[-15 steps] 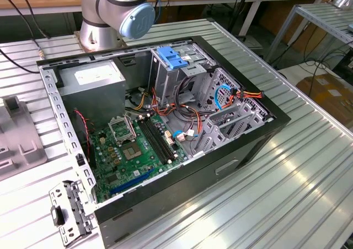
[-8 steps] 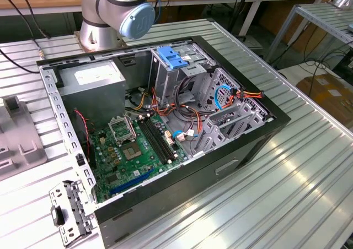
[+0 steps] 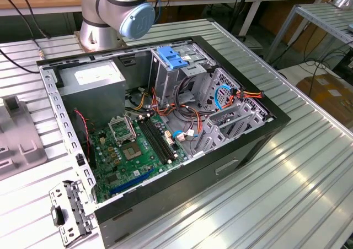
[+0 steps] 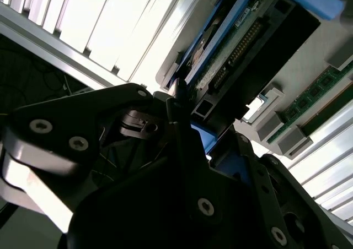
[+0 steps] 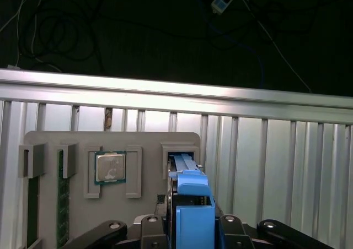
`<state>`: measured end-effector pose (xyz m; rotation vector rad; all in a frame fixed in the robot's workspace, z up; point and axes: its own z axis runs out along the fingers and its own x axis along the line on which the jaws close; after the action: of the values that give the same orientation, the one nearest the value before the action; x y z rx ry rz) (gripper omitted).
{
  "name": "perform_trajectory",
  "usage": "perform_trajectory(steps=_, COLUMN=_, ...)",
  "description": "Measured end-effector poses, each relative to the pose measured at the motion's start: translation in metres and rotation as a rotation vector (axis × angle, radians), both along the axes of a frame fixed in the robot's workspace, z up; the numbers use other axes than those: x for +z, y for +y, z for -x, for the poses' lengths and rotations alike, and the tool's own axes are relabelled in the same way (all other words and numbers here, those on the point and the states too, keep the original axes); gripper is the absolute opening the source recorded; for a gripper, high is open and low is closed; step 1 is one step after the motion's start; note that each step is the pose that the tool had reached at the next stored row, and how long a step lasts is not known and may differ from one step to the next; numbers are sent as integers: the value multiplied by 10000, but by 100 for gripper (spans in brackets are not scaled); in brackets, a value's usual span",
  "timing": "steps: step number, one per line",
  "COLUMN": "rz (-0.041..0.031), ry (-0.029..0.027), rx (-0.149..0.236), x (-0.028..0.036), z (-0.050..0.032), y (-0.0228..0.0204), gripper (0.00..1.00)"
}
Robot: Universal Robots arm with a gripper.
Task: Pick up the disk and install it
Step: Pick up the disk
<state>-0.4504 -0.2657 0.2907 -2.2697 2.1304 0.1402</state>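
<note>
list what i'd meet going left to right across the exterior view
grey moulded block, grey metal power-supply box with white sticker, blue plastic latch handle, orange cable bundle, brown cardboard box

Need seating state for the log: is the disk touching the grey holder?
Touching. In the first wrist view the disk sits in a slot of the grey holder.

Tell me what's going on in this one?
The robot arm's gripper sits at the disk, a hard drive with blue side rails. The drive stands on edge in a slot of the grey parts holder, beside a processor chip and memory sticks. The drive is gripped. The open computer case lies on the ribbed metal table, and the drive is not yet in it.
</note>
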Motion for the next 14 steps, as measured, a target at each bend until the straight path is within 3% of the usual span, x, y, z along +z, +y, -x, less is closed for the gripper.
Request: perform_trajectory(steps=14, rz=-33, ry=2, rx=0, x=78, z=0, y=0, gripper=37)
